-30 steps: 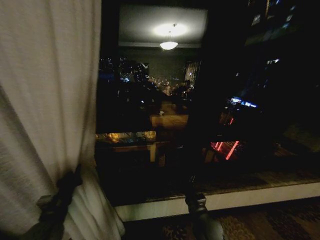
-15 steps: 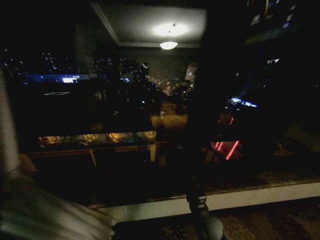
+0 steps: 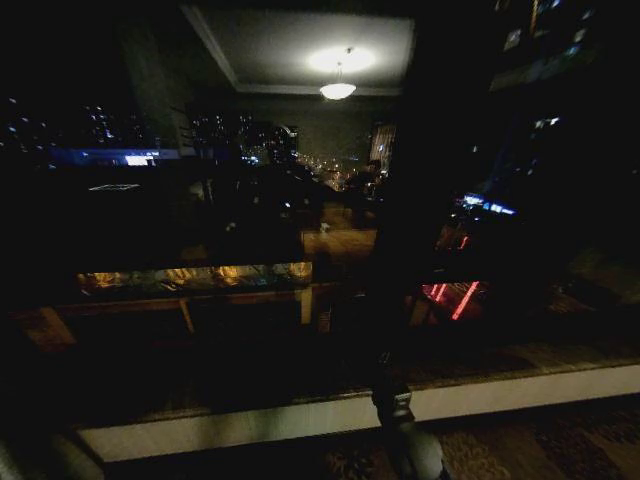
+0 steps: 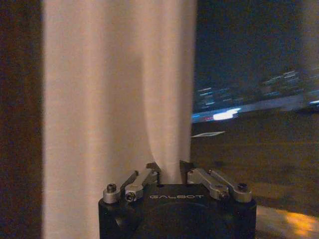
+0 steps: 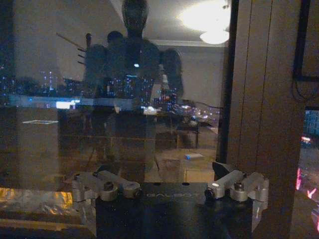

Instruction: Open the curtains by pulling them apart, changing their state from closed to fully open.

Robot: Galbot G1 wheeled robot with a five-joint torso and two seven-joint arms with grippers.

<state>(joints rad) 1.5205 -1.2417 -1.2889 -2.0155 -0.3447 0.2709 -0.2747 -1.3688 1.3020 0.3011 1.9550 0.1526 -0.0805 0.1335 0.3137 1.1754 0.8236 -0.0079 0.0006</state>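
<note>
My left hand is opening to let go of the sheer curtain, which hangs at the far left edge of the window, bunched against the dark frame. From the head camera I see bare window glass and the pale sill below it, with my right arm low in the middle. The right hand stands spread apart, holding nothing, facing the glass beside a wooden mullion. I judge the left panel nearly drawn; to finish well I would keep the pull level and sideways, so the fabric slides without dragging down. The curtain's long axis runs vertical, pleats straight top to floor.
</note>
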